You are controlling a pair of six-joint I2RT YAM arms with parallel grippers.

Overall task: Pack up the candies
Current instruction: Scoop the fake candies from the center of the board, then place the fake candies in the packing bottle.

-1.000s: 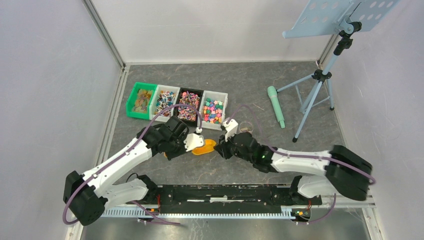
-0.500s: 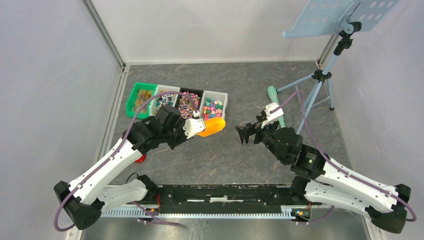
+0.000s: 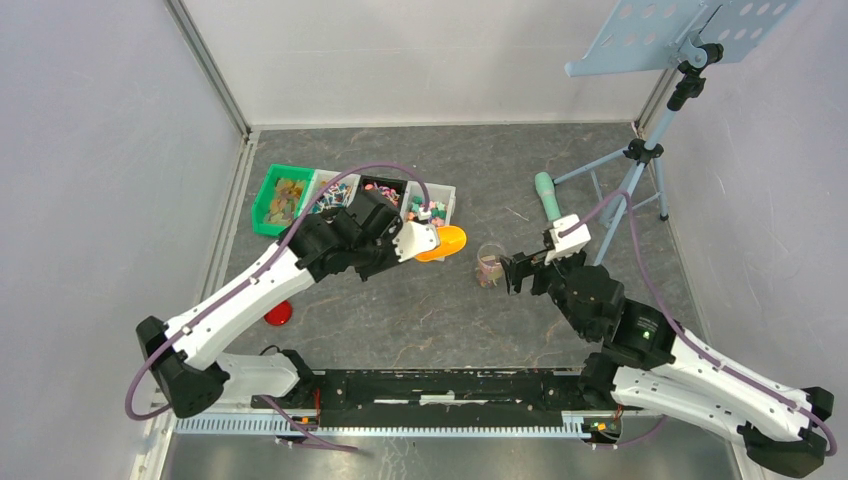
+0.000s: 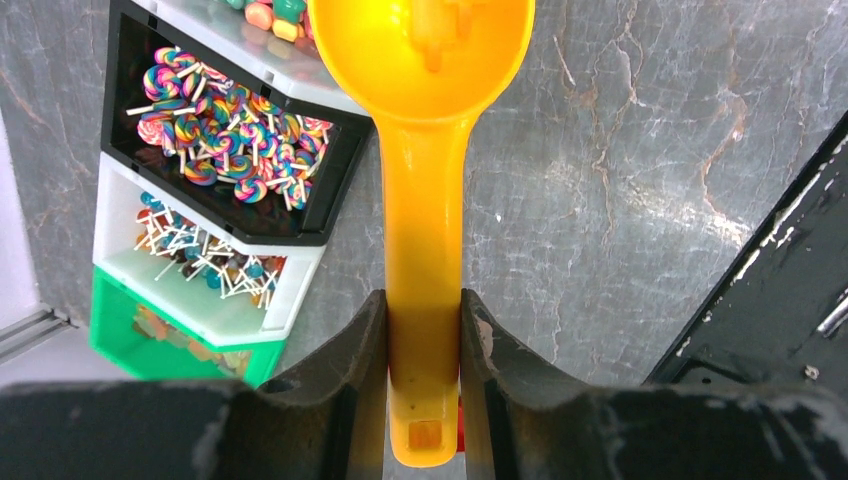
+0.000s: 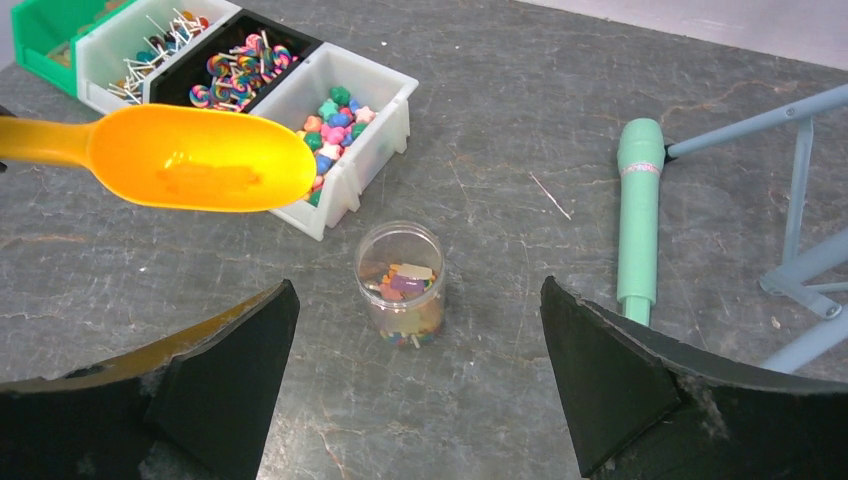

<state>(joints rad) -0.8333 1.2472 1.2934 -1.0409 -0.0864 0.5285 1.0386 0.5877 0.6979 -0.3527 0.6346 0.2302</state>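
Note:
My left gripper is shut on the handle of the orange scoop. The scoop's bowl hangs just past the right-hand white bin, with nothing in it. Small multicoloured candies fill that bin. A clear open jar stands upright on the table, partly filled with candies. My right gripper is open wide just right of the jar, higher than it and not touching it.
A row of bins holds a green one, a white one with lollipops and a black one with swirl lollipops. A red lid lies near the left arm. A mint-green microphone and a tripod stand are at the right.
My left arm lifted the scoop higher and carried it a little right, beside the right-hand bin. My right gripper opened wide and drew back right; the jar stands free.

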